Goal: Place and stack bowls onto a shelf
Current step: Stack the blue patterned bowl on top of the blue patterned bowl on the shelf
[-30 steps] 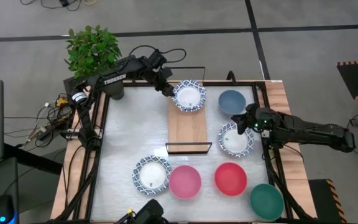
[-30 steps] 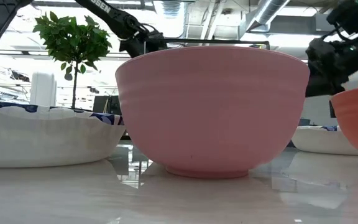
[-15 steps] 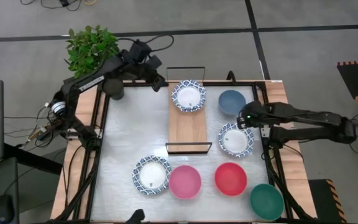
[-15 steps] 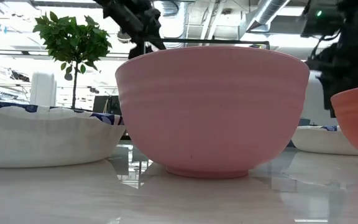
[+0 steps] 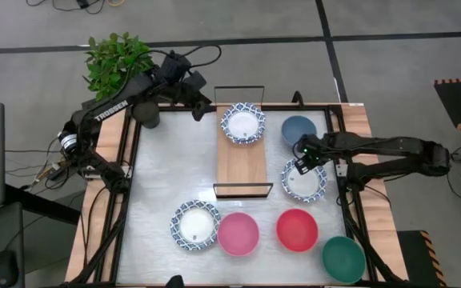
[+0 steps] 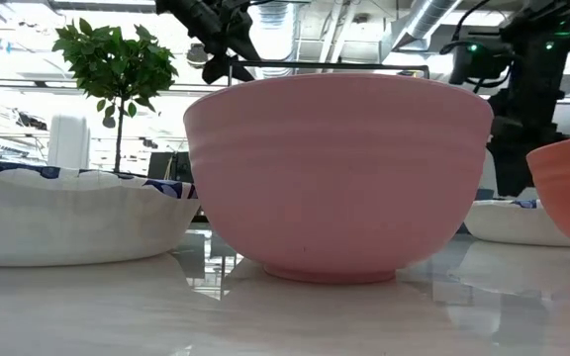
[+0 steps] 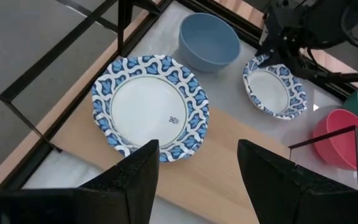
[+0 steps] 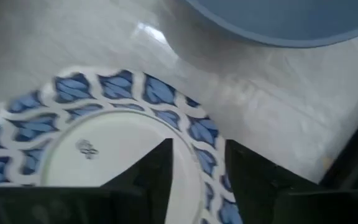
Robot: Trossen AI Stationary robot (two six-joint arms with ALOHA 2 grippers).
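**White-and-blue bowl on the shelf; six bowls left on the counter**

White bowl with blue rim [image 5: 242, 123] sits at the 12 o'clock end of the light-wood shelf [image 5: 242, 168]; nothing is stacked on it yet. Left fingers [image 7: 197, 171], spread and empty, hover beside it. Right fingers [image 8: 194, 165], parted, straddle the rim of another patterned bowl [image 5: 303, 180] at 3 o'clock, below the slate-blue bowl [image 5: 298, 130]. Patterned [image 5: 195, 224], pink [image 5: 238, 233], red [image 5: 297, 229] and green [image 5: 343, 258] bowls wait near 6 o'clock. Pale glossy counter [image 5: 170, 172]; grey floor, potted plant [image 5: 118, 62] at 10 o'clock.
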